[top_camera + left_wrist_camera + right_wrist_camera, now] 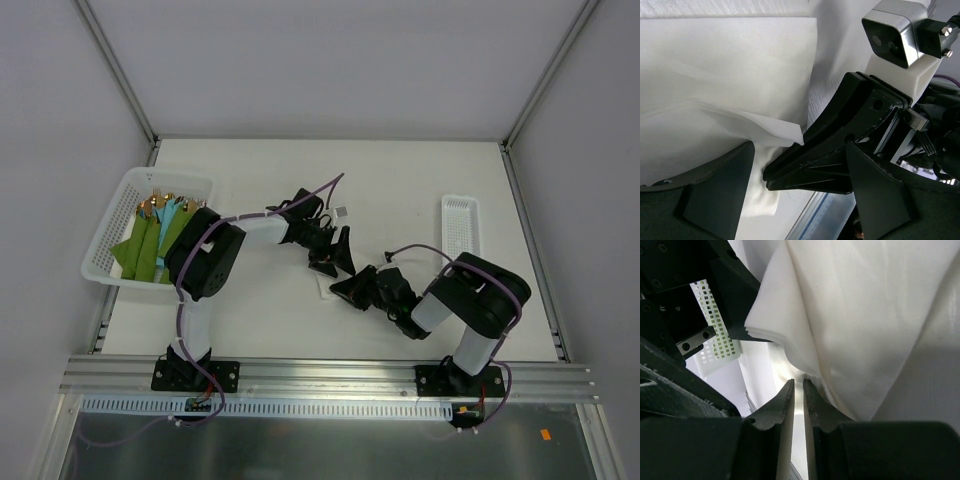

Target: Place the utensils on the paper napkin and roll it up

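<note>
paper napkin [730,65] is white, softly creased, one corner lifted.

We count one paper napkin [730,65], one white basket [100,240] and one narrow white tray [459,225]. In the basket we make out at least three green cloth rolls [150,250] and one teal roll [167,215] — an arm covers the rest. Two grippers show — the left gripper [335,255] and the right gripper [342,288].

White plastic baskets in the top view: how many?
2. A wide basket at the left holds green cloths; a narrow basket lies at the right. None seems hidden.
</note>
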`<state>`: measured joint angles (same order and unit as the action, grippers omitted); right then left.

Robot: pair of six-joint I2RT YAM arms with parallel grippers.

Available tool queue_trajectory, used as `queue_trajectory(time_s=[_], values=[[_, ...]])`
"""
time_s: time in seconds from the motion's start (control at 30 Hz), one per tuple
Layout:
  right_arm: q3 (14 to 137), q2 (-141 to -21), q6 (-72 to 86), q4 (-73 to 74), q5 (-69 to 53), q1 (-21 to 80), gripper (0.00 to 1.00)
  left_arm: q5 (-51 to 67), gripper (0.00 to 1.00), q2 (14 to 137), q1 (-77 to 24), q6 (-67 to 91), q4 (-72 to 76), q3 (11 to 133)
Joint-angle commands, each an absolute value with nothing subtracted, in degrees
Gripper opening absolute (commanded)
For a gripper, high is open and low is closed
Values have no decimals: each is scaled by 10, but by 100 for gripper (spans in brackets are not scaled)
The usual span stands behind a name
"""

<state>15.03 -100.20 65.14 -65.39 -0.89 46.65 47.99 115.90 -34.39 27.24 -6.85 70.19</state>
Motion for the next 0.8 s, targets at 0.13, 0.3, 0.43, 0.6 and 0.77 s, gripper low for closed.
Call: queue_trajectory(time_s=[0.13, 0.3, 0.43, 0.6, 0.77], values=[[138, -1031, 664, -625, 26, 464, 17, 441, 73, 1172, -348, 261, -93, 738], [135, -1036, 671, -628, 23, 463, 17, 470, 69, 1203, -346, 279, -70, 751], [134, -1045, 678, -634, 20, 463, 17, 490, 69, 1198, -346, 289, -42, 756], [130, -1062, 690, -652, 16, 463, 17, 496, 67, 1205, -341, 301, -33, 776], [126, -1079, 700, -676, 11, 464, 17, 490, 66, 1216, -341, 303, -27, 779]])
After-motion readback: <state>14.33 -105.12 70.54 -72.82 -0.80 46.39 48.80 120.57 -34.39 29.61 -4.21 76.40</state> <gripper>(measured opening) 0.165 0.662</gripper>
